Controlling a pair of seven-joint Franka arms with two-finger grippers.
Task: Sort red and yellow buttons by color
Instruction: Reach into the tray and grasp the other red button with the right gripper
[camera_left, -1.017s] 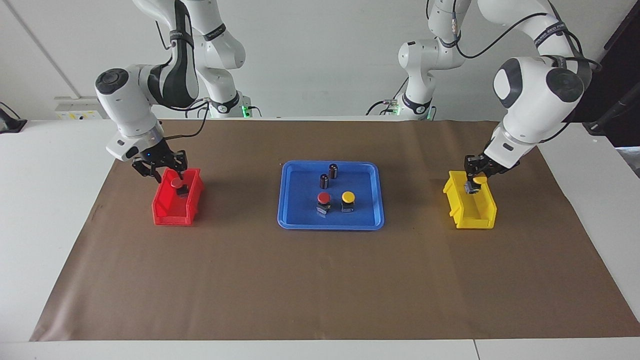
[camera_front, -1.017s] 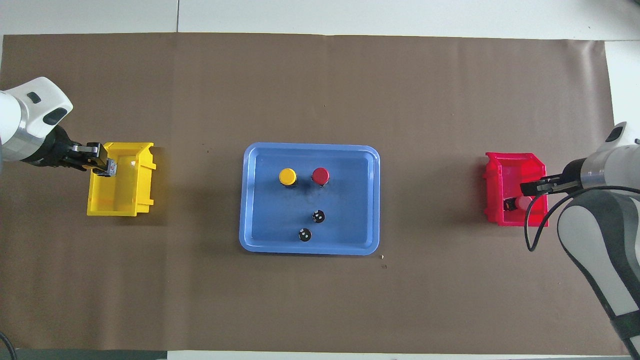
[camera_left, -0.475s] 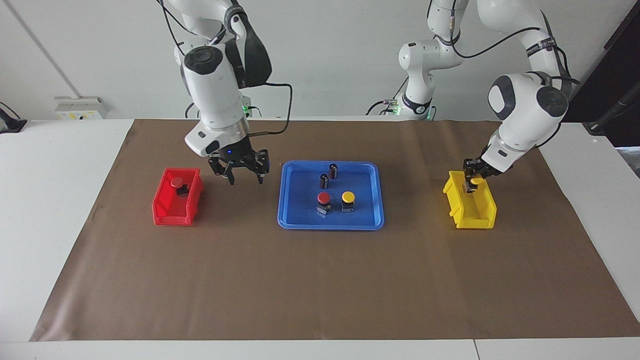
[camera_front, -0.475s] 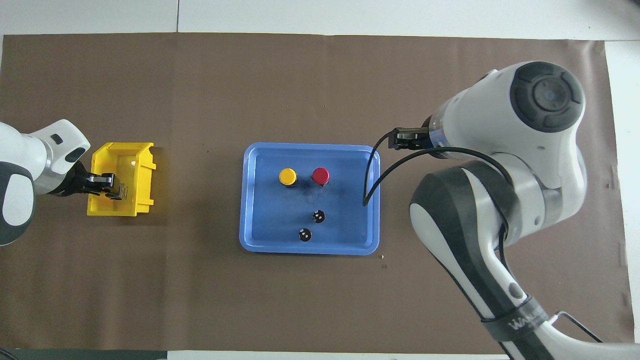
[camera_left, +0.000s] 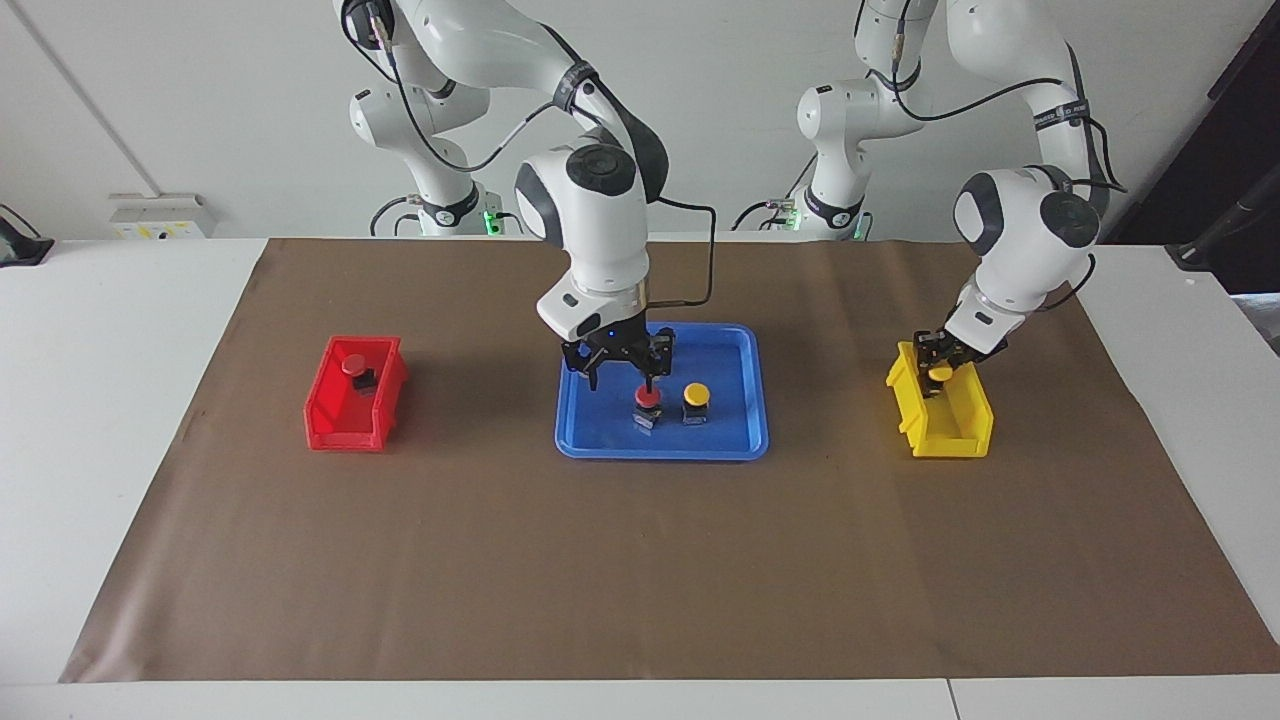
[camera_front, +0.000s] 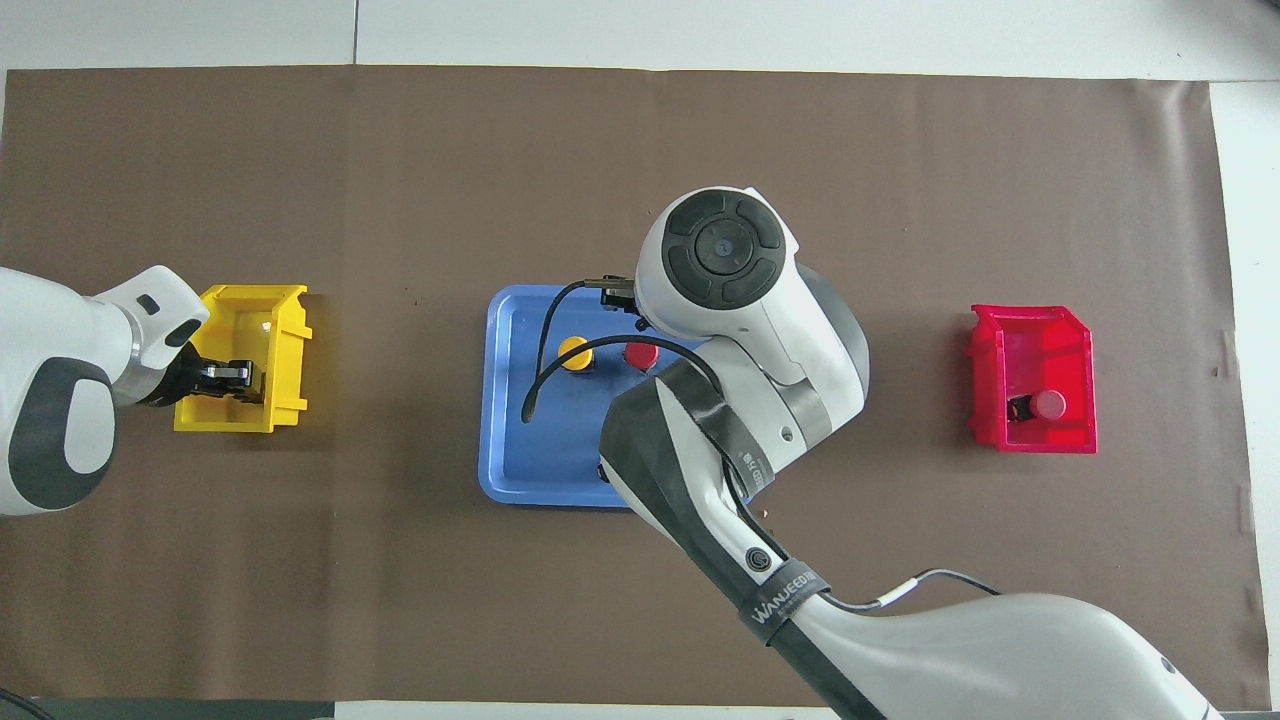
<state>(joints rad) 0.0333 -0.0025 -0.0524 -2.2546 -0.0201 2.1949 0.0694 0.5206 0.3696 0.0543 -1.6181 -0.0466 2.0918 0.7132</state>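
Right gripper (camera_left: 622, 372) moved from red bin to over red button (camera_left: 647, 397).

the right gripper (camera_left: 622, 372) is no longer at the red bin (camera_left: 355, 408) near the right arm's end of the worktop; it now hangs over the blue tray (camera_left: 735, 440) at the worktop's middle, fingers spread, just above the red button (camera_left: 647, 397) there. the red button in the bin (camera_left: 353, 365) now lies released. the left gripper (camera_left: 938, 362), at the yellow bin (camera_left: 940, 425) near the left arm's end, sits lower, inside the bin, with its yellow button (camera_left: 939, 374).
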